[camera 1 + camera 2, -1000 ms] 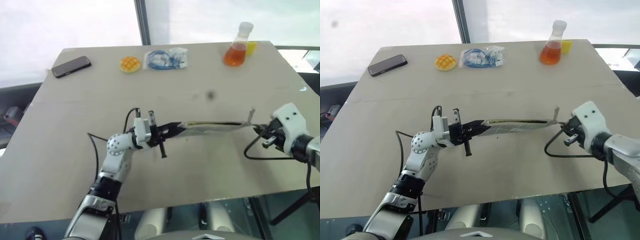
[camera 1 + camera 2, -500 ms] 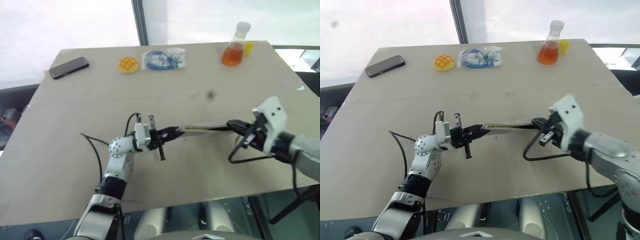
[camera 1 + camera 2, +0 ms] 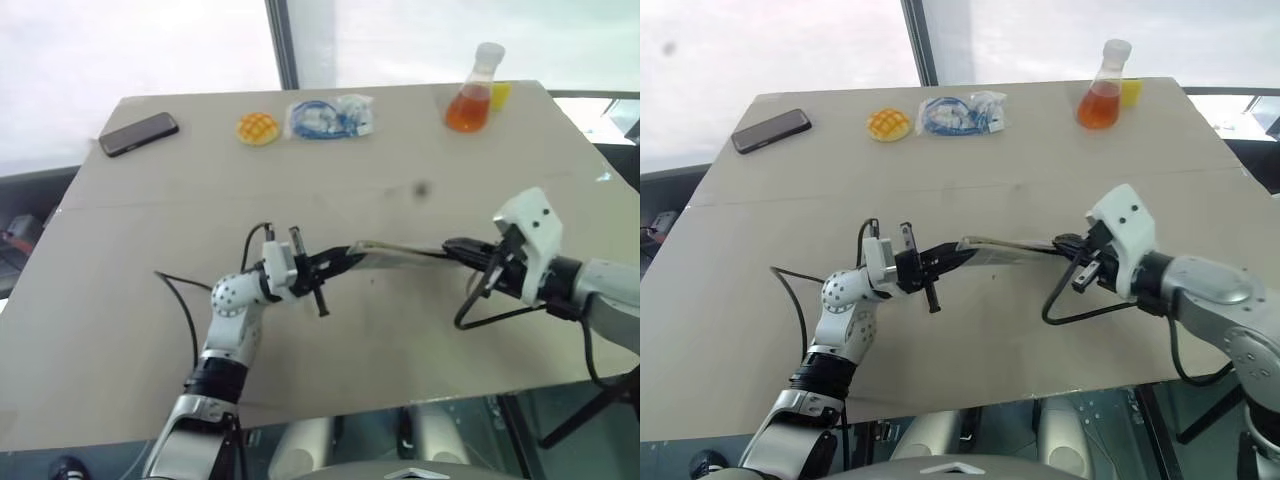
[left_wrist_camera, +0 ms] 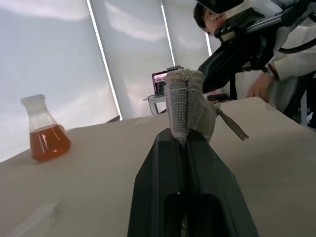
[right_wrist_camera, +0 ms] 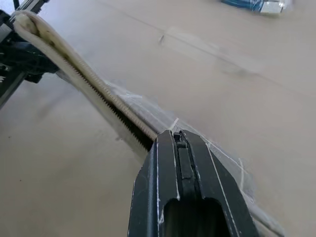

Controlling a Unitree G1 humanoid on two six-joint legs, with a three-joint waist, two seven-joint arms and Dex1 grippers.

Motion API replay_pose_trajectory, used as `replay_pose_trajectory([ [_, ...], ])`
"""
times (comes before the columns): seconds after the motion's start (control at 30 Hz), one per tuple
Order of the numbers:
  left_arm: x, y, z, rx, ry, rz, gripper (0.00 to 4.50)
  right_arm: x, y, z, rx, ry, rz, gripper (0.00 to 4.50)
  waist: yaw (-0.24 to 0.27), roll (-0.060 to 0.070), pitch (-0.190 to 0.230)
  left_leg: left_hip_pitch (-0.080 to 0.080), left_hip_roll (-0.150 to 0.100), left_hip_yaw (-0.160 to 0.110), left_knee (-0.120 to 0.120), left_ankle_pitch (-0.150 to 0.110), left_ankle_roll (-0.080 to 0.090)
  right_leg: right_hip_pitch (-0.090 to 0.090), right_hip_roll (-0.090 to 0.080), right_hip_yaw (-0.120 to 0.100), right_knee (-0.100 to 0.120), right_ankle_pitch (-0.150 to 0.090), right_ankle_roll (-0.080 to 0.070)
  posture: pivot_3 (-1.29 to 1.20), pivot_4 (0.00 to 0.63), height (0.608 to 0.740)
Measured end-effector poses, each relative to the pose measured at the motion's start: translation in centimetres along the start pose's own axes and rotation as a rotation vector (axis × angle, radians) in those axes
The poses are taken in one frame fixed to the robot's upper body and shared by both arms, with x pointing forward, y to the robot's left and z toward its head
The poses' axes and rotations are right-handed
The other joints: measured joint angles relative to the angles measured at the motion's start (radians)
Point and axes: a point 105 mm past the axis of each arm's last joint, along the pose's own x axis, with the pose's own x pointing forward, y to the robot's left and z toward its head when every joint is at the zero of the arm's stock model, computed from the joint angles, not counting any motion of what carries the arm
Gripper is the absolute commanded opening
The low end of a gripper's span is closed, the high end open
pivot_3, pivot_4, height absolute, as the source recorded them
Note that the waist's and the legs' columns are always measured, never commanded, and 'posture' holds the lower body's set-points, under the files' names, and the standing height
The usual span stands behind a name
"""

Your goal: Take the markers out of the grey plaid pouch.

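Left jaws [image 3: 345, 262] pinching end of grey plaid pouch [image 3: 400, 252]; right jaws [image 3: 452, 245] pressed together at zipper line on opposite end, pouch slung between, above worktop [image 3: 120, 300] centre. Judgement: keep left pinch firm, draw zipper pull straight along teeth, avoid twisting fabric. Pouch mouth partly parted, pale lining edge showing; markers hidden inside. Flask [image 3: 474, 93] at far edge holds orange liquid.

The grey plaid pouch [image 3: 400, 252] is seen edge-on, so its inside is hidden and nothing of its contents can be made out. What the right pincer [image 5: 178, 143] clamps at the zipper line is covered by its own fingers.
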Motion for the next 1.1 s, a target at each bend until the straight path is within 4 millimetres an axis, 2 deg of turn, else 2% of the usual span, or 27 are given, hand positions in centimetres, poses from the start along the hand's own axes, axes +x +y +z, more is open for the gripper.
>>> replay_pose_trajectory([
  [0.17,0.5,0.6,0.8,-0.004,0.010,-0.009,0.00,0.2,0.5,-0.3,-0.008,0.018,0.020,0.02,-0.001,0.000,0.000,0.000,0.000,0.000,0.000,0.000,0.000,0.000,0.000,0.000,0.000,0.000,0.000,0.00,0.150,0.740],
  [0.37,1.4,0.5,2.5,0.027,0.013,-0.027,0.00,2.9,0.7,-1.5,-0.007,0.052,0.041,0.02,-0.002,0.000,0.000,0.000,0.000,0.000,0.000,0.000,0.000,-0.001,0.000,0.001,0.000,-0.001,-0.002,0.00,0.150,0.740],
  [0.47,1.3,0.3,2.6,0.030,0.020,-0.034,0.00,3.8,0.4,-1.5,0.007,0.042,0.038,0.02,-0.001,0.000,0.000,0.000,0.000,0.001,0.000,0.000,0.000,-0.001,0.000,0.001,0.000,-0.002,-0.003,0.00,0.150,0.740],
  [0.63,0.6,0.5,2.4,0.031,0.046,-0.028,0.00,3.4,1.5,-0.3,0.053,-0.029,0.132,0.02,0.000,0.000,0.001,0.000,0.000,0.000,-0.001,0.000,0.000,-0.001,0.000,0.001,-0.001,-0.001,-0.003,0.00,0.150,0.740],
  [0.77,0.3,0.4,2.3,0.030,0.058,-0.026,0.00,1.4,1.1,1.6,0.052,-0.106,0.146,0.02,0.000,0.000,0.001,0.000,0.000,0.000,-0.001,0.000,0.000,-0.001,0.000,0.000,-0.001,-0.002,-0.003,0.00,0.150,0.740],
  [0.93,0.2,0.3,2.2,0.027,0.061,-0.024,0.00,1.1,-0.1,1.5,0.062,-0.087,0.093,0.02,-0.001,0.000,0.001,0.000,0.000,0.000,-0.001,0.000,0.000,-0.001,0.000,0.001,-0.001,-0.002,-0.003,0.00,0.150,0.740],
  [1.1,0.1,0.3,2.2,0.027,0.063,-0.022,0.00,2.2,0.5,0.9,0.043,-0.040,0.119,0.02,-0.002,0.000,0.001,0.000,0.000,0.000,-0.002,0.000,0.000,-0.001,0.000,0.001,-0.001,-0.002,-0.003,0.00,0.150,0.740],
])
